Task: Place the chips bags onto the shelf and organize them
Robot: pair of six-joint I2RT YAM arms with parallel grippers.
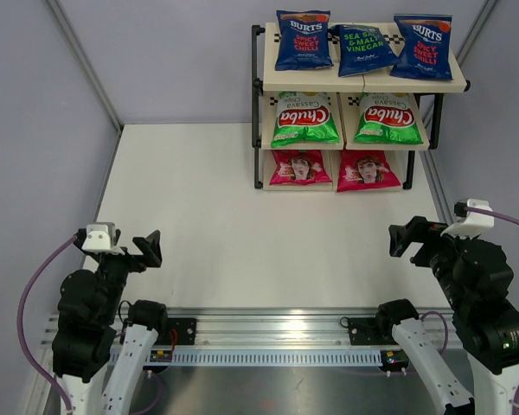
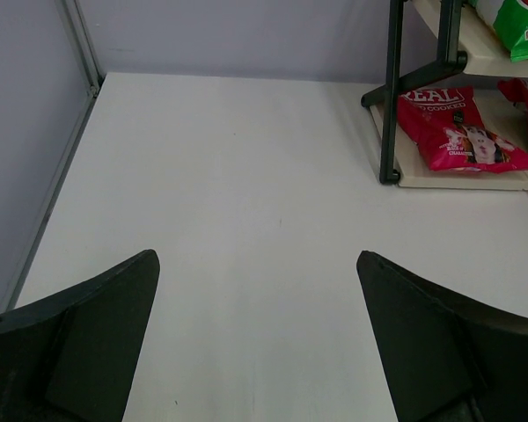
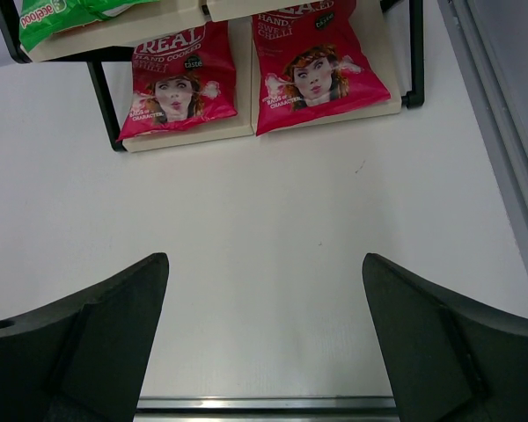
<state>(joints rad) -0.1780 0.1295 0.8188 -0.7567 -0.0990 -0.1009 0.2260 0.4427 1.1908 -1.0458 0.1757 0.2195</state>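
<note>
The shelf [image 1: 258, 104] stands at the table's back right. Three dark blue BURTS bags [image 1: 303, 41] lie on its top board, two green-and-white Chuba bags [image 1: 304, 119] on the middle board, and two pink-red REAL bags [image 1: 300, 168] on the bottom board. The REAL bags also show in the right wrist view [image 3: 178, 81] and, one of them cut off, in the left wrist view [image 2: 456, 130]. My left gripper [image 1: 147, 248] [image 2: 257, 264] is open and empty at the near left. My right gripper [image 1: 404, 237] [image 3: 264, 264] is open and empty at the near right, well in front of the shelf.
The white table [image 1: 199, 207] is walled by grey panels on the left, back and right. A metal rail [image 1: 268, 324] with the arm bases runs along the near edge.
</note>
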